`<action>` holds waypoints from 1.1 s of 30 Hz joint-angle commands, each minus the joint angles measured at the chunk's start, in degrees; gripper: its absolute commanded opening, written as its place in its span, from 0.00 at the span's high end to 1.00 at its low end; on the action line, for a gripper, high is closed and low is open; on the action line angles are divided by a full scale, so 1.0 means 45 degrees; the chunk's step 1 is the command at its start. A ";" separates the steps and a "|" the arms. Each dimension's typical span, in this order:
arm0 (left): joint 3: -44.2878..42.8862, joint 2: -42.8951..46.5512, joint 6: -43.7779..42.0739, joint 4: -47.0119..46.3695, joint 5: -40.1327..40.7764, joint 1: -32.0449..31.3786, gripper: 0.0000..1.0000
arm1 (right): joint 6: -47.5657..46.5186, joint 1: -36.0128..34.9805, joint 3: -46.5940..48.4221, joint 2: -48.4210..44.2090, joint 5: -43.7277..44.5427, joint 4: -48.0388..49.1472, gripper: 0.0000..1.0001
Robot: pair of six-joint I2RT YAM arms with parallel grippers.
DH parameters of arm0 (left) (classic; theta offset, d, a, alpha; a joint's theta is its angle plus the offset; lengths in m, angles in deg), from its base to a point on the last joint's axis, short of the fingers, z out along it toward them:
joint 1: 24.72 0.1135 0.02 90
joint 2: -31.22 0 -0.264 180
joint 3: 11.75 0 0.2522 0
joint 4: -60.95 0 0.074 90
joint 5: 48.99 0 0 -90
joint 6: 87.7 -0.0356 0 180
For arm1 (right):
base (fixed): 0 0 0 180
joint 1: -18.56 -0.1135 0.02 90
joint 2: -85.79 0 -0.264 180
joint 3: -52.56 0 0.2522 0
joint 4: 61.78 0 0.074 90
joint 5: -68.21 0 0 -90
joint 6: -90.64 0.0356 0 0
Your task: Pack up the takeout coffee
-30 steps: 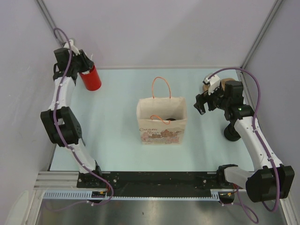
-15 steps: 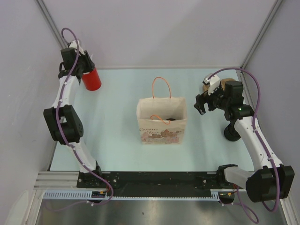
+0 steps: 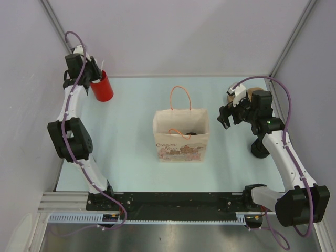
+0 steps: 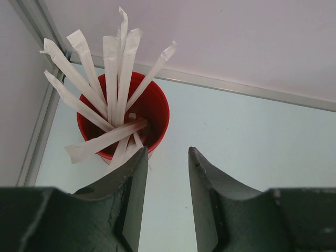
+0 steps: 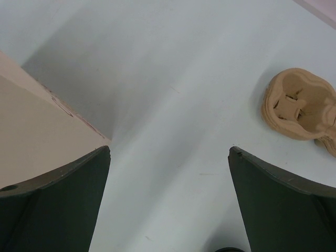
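Left wrist view puts the left gripper [image 4: 167, 153] high over the table [image 4: 252, 136], jaws narrowly parted with nothing between them. At its 11 o'clock stands the red cup [image 4: 156, 111], wrapped straws [image 4: 113, 68] fanning out of it. The right gripper [image 5: 169, 149] gapes wide and empty at 3 o'clock of the paper bag [image 3: 181, 144], a moulded pulp carrier [image 5: 299, 113] at its 2 o'clock. A dark round shape inside the bag's mouth looks like the takeout coffee [image 3: 191, 133], though too small to be sure. Fetching a straw seems the step in hand. Next, the left jaws must centre on one wrapper and pinch it without tipping the cup.
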 commanded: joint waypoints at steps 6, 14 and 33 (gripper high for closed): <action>-0.0308 0.0345 -0.0272 -0.0285 0.0129 0.0021 0.58 | -0.0122 -0.0011 -0.0006 0.0011 -0.0080 0.0154 0.01; -0.0445 0.0091 -0.0467 0.0379 0.0247 0.0040 0.59 | -0.0141 -0.0010 -0.0006 0.0030 -0.0080 0.0134 0.01; -0.0758 -0.0358 -0.0819 0.0906 0.0753 -0.0136 0.59 | -0.0161 -0.0011 -0.0006 0.0030 -0.0061 0.0115 0.01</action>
